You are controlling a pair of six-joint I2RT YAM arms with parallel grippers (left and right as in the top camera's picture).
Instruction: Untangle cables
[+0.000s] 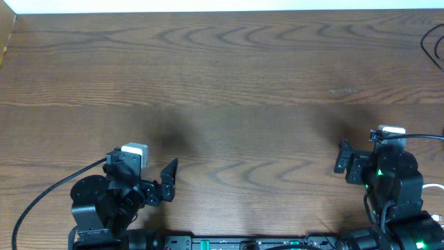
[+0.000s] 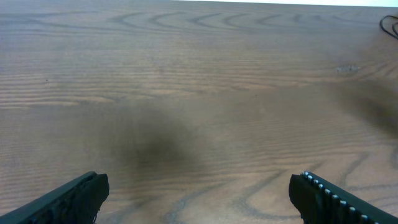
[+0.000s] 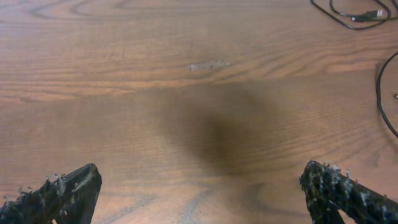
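Note:
A thin black cable (image 3: 354,14) with a small plug end lies looped at the far right of the table. In the overhead view this cable (image 1: 431,43) shows only at the top right edge, and in the left wrist view the cable (image 2: 389,25) is a small arc in the corner. My left gripper (image 2: 199,190) is open over bare wood at the near left, with nothing between its fingers. My right gripper (image 3: 199,183) is open at the near right, also with nothing in it, well short of the cable.
The wooden table (image 1: 222,83) stretches across all views. A second black cord (image 3: 380,93) curves along the right edge of the right wrist view. A thicker black wire (image 1: 48,191) runs from the camera mount at the left gripper. A pale scuff mark (image 3: 208,65) lies ahead of the right gripper.

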